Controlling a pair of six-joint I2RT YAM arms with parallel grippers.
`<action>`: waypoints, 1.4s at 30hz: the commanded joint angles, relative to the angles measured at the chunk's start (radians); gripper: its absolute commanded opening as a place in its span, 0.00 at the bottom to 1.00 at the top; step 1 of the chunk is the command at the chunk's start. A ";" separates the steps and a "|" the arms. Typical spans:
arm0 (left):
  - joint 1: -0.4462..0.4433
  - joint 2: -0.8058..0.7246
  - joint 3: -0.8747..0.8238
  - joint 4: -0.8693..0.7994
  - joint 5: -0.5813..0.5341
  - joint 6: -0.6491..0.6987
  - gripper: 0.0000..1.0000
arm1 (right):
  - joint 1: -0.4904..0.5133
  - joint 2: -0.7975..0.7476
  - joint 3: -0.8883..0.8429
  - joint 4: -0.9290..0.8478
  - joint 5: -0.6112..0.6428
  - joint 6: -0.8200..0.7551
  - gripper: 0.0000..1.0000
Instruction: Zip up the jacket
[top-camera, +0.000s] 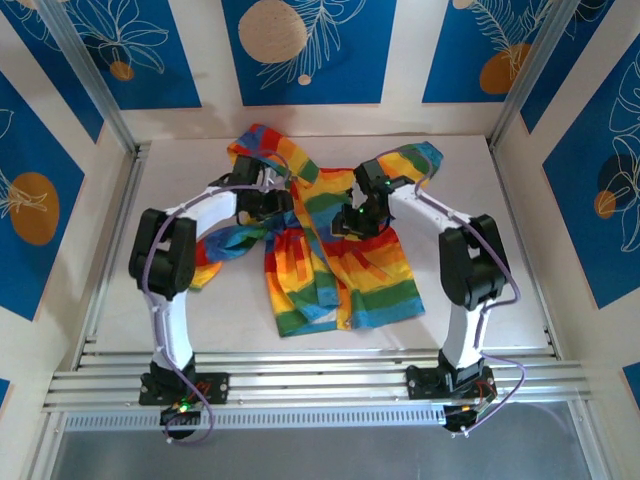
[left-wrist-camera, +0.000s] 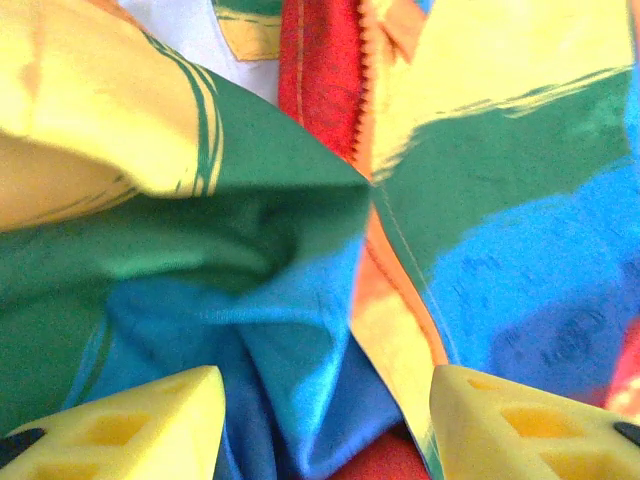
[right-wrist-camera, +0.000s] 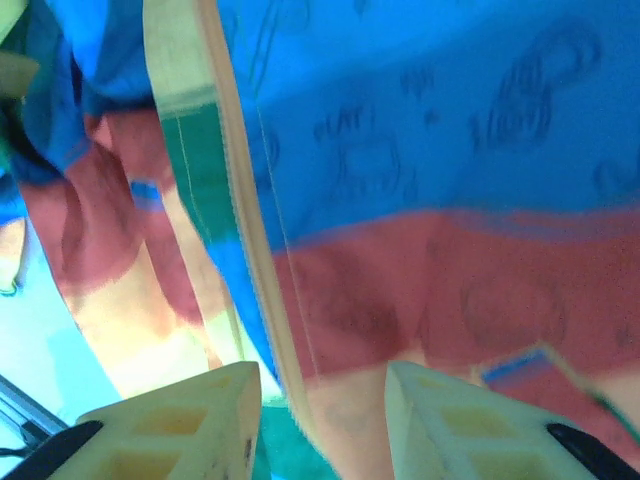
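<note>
1. From the top, showed bright, even light, apparently from overhead; threw only faint, soft shadows beside the arms (top-camera: 165, 260) onto the table (top-camera: 480, 250).
2. Looked sharp at the centre; drew the rails (top-camera: 300, 372) near straight out to the edges.
3. At the left wrist, caught strong light on the jacket (left-wrist-camera: 250, 260); burned the yellow stripes near the top corners into pale glare; left the deep folds dark.
4. Rendered the near fingers (left-wrist-camera: 130, 425) soft and out of focus; held the mid-frame cloth fairly crisp.
5. At the right wrist, looked hazy and smeared throughout, with a bluish cast; softened the print and the zip (right-wrist-camera: 240, 230); blew out the lower left corner to pale cyan.
</note>
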 joint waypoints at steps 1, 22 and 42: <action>-0.005 -0.107 -0.099 -0.026 0.011 0.020 0.54 | -0.019 0.141 0.117 -0.088 -0.078 -0.041 0.34; -0.050 -0.122 -0.542 0.394 0.131 -0.258 0.48 | -0.159 0.486 0.458 -0.196 -0.016 -0.046 0.30; 0.025 -0.246 -0.232 0.010 0.030 -0.035 0.46 | -0.161 0.333 0.669 -0.249 0.010 -0.097 0.34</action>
